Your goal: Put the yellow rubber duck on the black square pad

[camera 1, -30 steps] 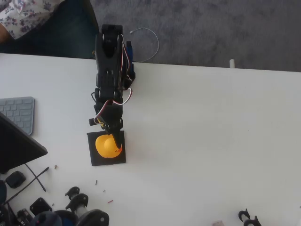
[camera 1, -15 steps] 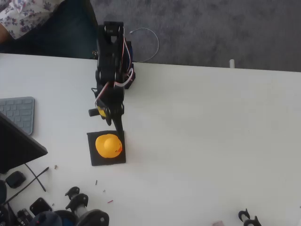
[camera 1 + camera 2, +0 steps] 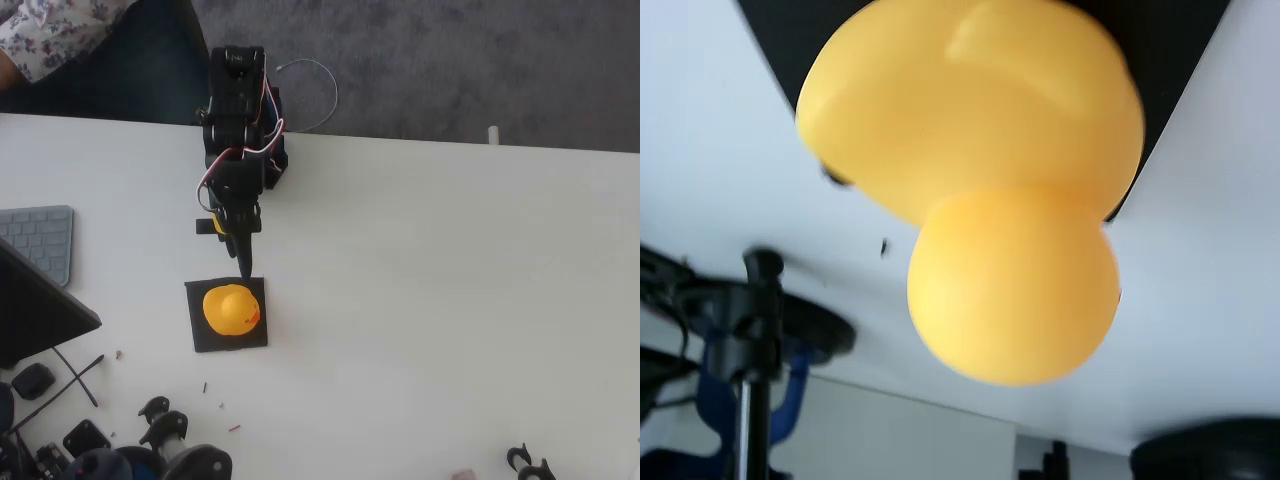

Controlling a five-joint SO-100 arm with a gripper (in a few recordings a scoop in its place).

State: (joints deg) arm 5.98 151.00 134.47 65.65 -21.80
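Here the yellow rubber duck (image 3: 232, 309) sits on the black square pad (image 3: 226, 342), white table (image 3: 450, 300); hand (image 3: 244, 262) clenched, empty.

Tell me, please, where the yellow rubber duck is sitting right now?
In the overhead view the yellow rubber duck sits on the black square pad, left of centre on the white table, just below the gripper.

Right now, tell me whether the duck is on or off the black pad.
On. In the overhead view the yellow rubber duck sits within the black square pad, and the gripper is off it.
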